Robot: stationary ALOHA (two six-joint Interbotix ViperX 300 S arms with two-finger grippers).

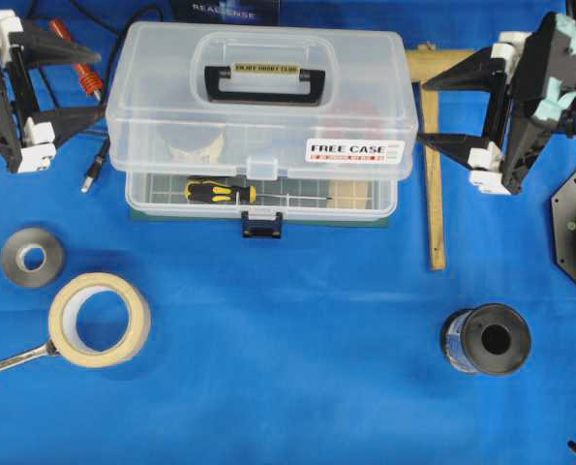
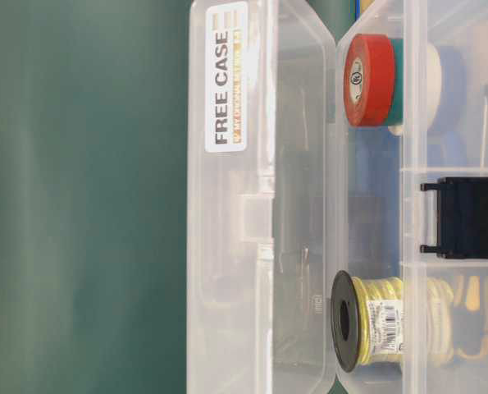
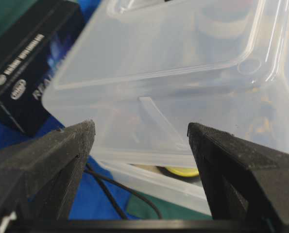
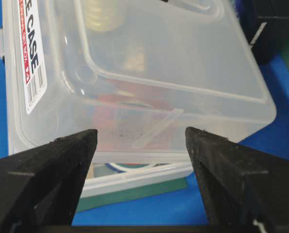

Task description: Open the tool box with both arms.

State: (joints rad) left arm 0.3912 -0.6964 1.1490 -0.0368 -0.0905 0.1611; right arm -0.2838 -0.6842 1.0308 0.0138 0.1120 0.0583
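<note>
On the blue table (image 1: 297,368), seen from overhead, the left end effector (image 1: 99,92) sits at about 10 o'clock, its two black fingers spread wide apart and holding nothing, tips aimed at the left end of the tool box (image 1: 261,116) and just short of it. Below it, at 8 o'clock, lie a grey roll (image 1: 32,257) and a ring of masking tape (image 1: 100,319) with a wrench (image 1: 7,362) touching its lower left. The tool box stands at 12 o'clock, its clear lid raised off the base at the front, so a yellow-and-black screwdriver (image 1: 222,192) shows in the tray and the dark blue latch (image 1: 262,225) hangs free. At 4 o'clock stands a black spool (image 1: 488,340). At 2 o'clock the right end effector (image 1: 421,114) is likewise wide apart and empty, tips near the box's right end.
</note>
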